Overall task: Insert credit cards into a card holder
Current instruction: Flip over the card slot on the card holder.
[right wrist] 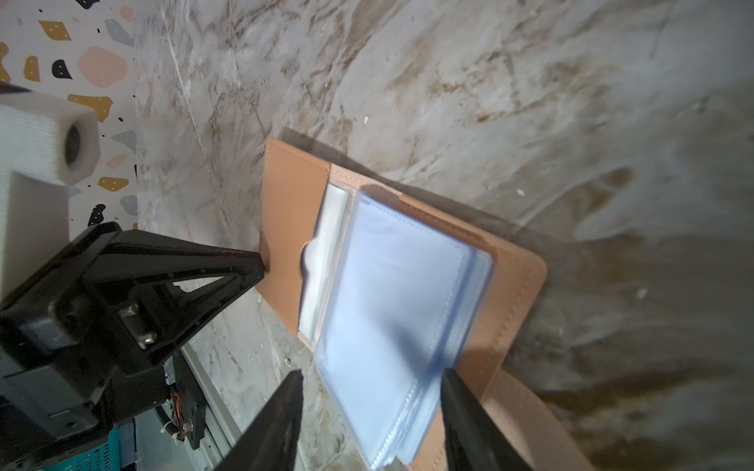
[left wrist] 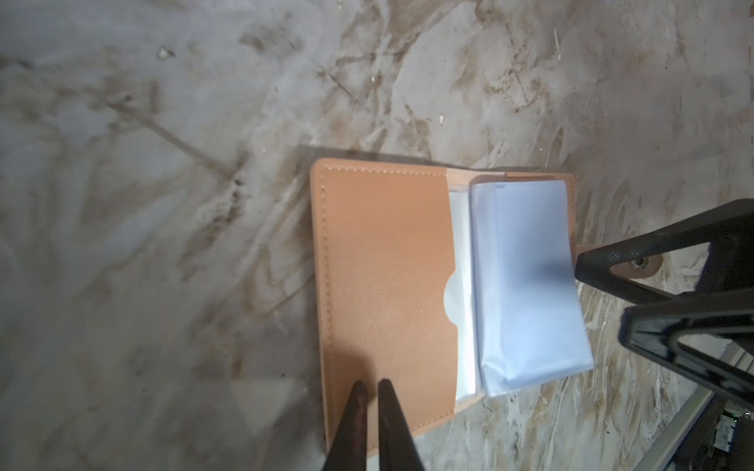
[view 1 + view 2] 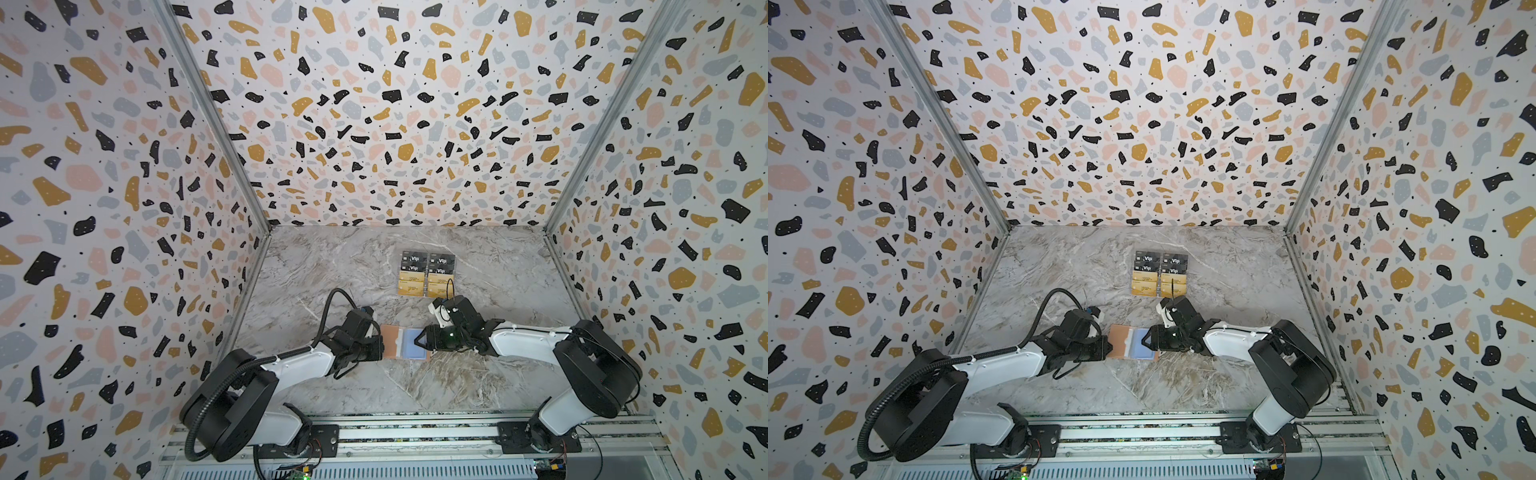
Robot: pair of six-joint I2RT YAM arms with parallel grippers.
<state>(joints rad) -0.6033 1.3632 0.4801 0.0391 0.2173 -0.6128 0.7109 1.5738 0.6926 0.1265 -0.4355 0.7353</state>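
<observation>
Top views both show the marble table (image 3: 332,270) with the open holder (image 3: 391,341) lying flat near its front, gold cards (image 3: 411,283) well behind it, just below black Vip cards (image 3: 415,261). On the holder's peach cover rests the left gripper (image 2: 373,387), jaws nearly together; the right gripper (image 1: 371,377) stands wide astride the bluish sleeves (image 1: 391,293).

The card holder (image 3: 390,341) lies between the left gripper (image 3: 379,350) and right gripper (image 3: 419,341). The credit cards (image 3: 411,284) sit farther back.
</observation>
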